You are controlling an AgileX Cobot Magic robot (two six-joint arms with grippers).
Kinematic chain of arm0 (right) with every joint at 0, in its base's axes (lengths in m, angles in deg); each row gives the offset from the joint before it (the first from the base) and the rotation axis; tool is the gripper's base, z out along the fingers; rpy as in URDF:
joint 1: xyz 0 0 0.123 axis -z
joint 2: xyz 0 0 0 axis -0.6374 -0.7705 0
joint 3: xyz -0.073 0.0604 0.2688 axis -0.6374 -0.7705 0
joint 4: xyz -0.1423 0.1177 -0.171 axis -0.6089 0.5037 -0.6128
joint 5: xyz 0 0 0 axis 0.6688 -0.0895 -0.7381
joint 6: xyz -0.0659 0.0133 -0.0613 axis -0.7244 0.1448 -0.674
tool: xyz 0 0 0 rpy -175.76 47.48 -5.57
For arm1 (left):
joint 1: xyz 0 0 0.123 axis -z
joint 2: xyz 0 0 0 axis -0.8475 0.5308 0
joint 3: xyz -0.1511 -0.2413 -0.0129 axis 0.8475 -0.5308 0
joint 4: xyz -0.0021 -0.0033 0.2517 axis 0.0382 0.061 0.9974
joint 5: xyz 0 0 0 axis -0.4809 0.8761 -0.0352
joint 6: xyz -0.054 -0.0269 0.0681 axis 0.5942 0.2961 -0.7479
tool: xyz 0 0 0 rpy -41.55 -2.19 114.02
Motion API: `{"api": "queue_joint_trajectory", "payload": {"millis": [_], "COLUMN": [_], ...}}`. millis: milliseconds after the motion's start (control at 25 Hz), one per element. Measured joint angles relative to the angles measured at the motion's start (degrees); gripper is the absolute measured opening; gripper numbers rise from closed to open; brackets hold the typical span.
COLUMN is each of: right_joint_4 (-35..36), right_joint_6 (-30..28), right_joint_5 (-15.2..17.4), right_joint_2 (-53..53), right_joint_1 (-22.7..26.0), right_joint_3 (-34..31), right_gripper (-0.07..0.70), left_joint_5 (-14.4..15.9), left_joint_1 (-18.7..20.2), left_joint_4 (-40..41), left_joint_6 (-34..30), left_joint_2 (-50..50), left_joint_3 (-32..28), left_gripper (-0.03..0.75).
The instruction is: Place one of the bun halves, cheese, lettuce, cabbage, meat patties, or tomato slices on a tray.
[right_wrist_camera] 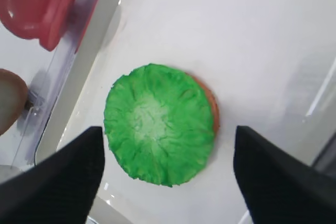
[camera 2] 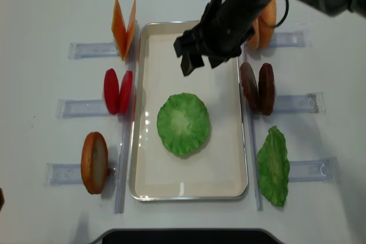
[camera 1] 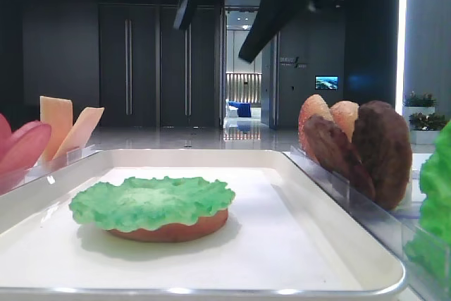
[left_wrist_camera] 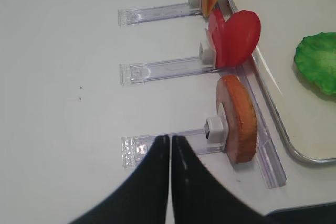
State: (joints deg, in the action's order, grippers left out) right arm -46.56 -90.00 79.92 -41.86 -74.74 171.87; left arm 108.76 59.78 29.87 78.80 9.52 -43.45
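Note:
On the white-lined tray [camera 2: 148, 170] lies a round green lettuce [camera 2: 183, 124] leaf on top of a bun half [right_wrist_camera: 211, 109], of which only the rim shows. My right gripper [camera 2: 201, 64] hangs open above the tray's far half. In the right wrist view its fingers [right_wrist_camera: 68, 182] stand wide apart on either side of the lettuce [right_wrist_camera: 157, 124], holding nothing. My left gripper [left_wrist_camera: 170, 145] is shut and empty over the table, left of a bun half [left_wrist_camera: 239, 119] standing in its rack. I cannot pick out a cabbage.
Left of the tray, clear racks hold cheese [camera 2: 124, 27], tomato slices [camera 2: 118, 91] and a bun half [camera 2: 94, 162]. Racks on the right hold bun halves [camera 2: 264, 24], meat patties [camera 2: 257, 88] and a long green leaf [camera 2: 273, 167]. The table's front edge [camera 2: 183, 234] is near.

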Motion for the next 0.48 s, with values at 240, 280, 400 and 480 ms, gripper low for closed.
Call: {"api": "queue_joint_trajectory", "payload": {"millis": [240, 280, 400, 480], "right_joint_4": [-7.8, -9.4, -15.7, -21.0], "right_joint_6": [7.8, 8.8, 11.7, 13.7], "right_joint_5": [7.8, 9.0, 11.5, 11.8], "right_joint_2": [3.3, 3.4, 3.4, 3.4], "right_joint_1": [-1.0, -1.3, -1.3, -0.5], "right_joint_3": [4.5, 4.5, 4.5, 4.5], "right_gripper": [0.497, 0.491, 0.478, 0.476], "left_joint_5": [0.0, 0.0, 0.0, 0.0], "left_joint_1": [0.0, 0.0, 0.0, 0.0], "left_joint_4": [0.0, 0.0, 0.0, 0.0], "left_joint_6": [0.2, 0.2, 0.2, 0.2], "left_joint_2": [0.0, 0.0, 0.0, 0.0], "left_joint_3": [0.0, 0.0, 0.0, 0.0], "left_gripper": [0.000, 0.000, 0.000, 0.000]}}
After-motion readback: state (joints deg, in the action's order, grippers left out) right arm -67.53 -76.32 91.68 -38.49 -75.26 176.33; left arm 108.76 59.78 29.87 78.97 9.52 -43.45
